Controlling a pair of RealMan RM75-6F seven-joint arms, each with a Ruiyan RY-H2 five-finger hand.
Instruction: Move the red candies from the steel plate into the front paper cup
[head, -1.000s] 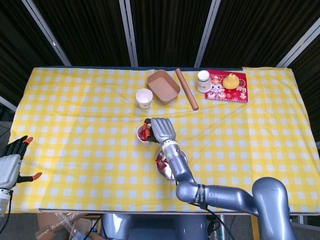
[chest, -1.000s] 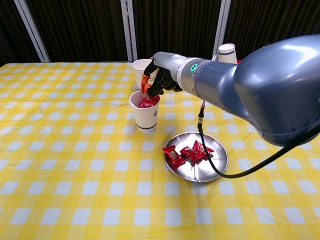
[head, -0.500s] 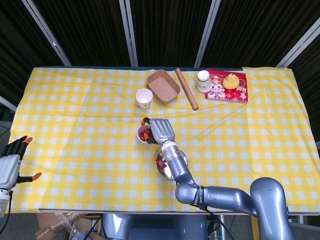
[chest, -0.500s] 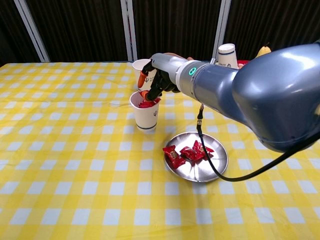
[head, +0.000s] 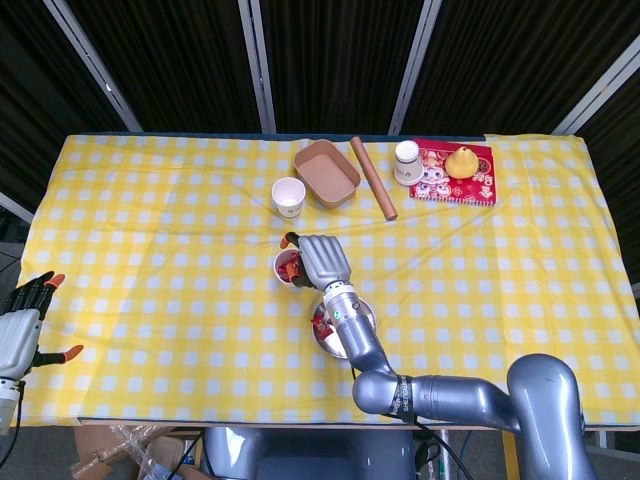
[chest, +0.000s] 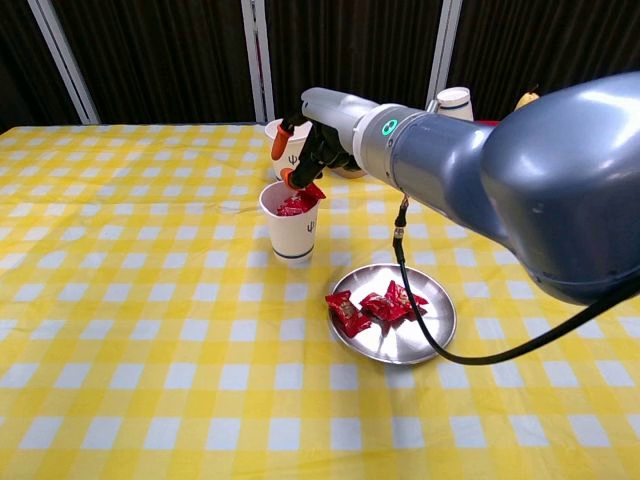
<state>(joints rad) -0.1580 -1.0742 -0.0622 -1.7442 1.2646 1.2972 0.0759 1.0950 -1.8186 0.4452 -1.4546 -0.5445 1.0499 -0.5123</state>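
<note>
From the head view, my right hand (head: 318, 262) hovers over the front paper cup (head: 286, 268), with the steel plate (head: 358, 322) at its five o'clock; my left hand (head: 20, 330) idles, fingers spread and grasping nothing, at the surface's edge. From the chest view, my right fingers (chest: 297, 180) look loosened over the cup's candy, while red candies (chest: 375, 305) remain on the plate, so I judge the drop finished and the next reach is back there.

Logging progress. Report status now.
Right hand open above front cup; left hand idle, open. Candies in cup, more on plate. Nothing in the way.
</note>
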